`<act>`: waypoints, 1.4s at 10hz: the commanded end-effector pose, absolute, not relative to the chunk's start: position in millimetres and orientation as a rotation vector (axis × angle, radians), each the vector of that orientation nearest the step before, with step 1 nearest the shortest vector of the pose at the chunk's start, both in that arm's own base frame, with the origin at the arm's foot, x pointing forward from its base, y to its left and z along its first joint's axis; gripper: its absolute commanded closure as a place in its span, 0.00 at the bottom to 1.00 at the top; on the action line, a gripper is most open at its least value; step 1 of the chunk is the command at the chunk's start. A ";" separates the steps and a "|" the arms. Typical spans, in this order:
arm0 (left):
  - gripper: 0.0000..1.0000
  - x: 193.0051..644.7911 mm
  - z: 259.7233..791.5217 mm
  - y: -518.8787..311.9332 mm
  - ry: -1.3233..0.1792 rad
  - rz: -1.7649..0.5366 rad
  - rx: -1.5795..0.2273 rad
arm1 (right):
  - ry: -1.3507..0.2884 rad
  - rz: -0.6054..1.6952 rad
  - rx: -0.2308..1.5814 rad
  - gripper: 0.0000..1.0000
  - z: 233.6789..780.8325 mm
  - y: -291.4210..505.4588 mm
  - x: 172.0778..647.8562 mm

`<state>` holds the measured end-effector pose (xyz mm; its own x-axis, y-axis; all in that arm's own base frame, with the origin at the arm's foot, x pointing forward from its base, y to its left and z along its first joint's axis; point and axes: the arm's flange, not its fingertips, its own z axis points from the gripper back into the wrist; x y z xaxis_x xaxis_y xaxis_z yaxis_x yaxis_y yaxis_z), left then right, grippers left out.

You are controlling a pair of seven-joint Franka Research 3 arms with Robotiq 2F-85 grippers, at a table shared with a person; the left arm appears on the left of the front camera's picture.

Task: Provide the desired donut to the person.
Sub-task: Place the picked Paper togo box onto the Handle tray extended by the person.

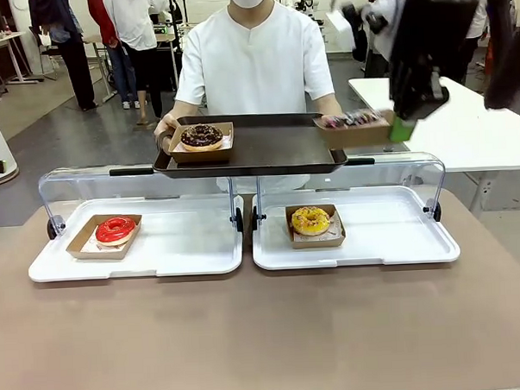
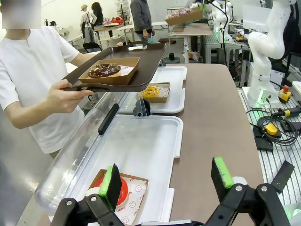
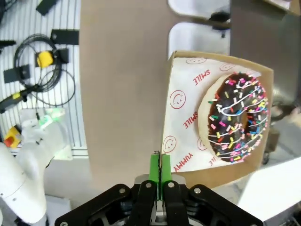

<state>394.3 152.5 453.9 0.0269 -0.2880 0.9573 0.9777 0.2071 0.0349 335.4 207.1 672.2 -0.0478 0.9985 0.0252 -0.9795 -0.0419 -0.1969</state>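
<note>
Brown table (image 1: 266,333) runs across the robot's side, with two white trays (image 1: 159,255) on it and clear lids folded back. One tray holds a red donut (image 1: 115,228) in a box, the other a yellow donut (image 1: 310,219) in a box. Behind them the person (image 1: 254,57) holds a dark tray (image 1: 266,147) with both hands. A chocolate donut (image 1: 202,135) in a box already sits on its left part.

The right gripper (image 3: 160,165) is up high by the right end of that dark tray. Its green pads are pressed together on the thin edge of a paper box (image 3: 188,70). In that box lies a sprinkle donut (image 3: 237,120), chocolate with bright bits and white lines. This looks like the donut being given. In the front view the box (image 1: 354,126) hangs at the tray's right edge, and I cannot tell if it rests there yet.

The box is light and bendy, and held by one edge it could sag or tip. The donut is soft, its icing is sticky and smears easily, so holding the rim and not the donut seems best. It should be kept flat and set down gently.

The left gripper (image 2: 167,183) hangs over the red donut's tray with its pads wide apart, holding nothing.
</note>
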 end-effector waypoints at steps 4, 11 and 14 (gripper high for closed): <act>0.00 392.6 454.8 153.9 -1.101 -1.182 -0.843 | -0.269 1.582 -0.134 0.98 675.2 285.7 416.9; 0.00 392.6 454.8 153.9 -1.101 -1.182 -0.843 | -0.183 1.506 0.008 0.98 619.4 258.4 501.2; 0.00 392.6 454.8 153.9 -1.101 -1.182 -0.843 | -0.157 1.541 0.040 0.98 608.8 262.1 506.0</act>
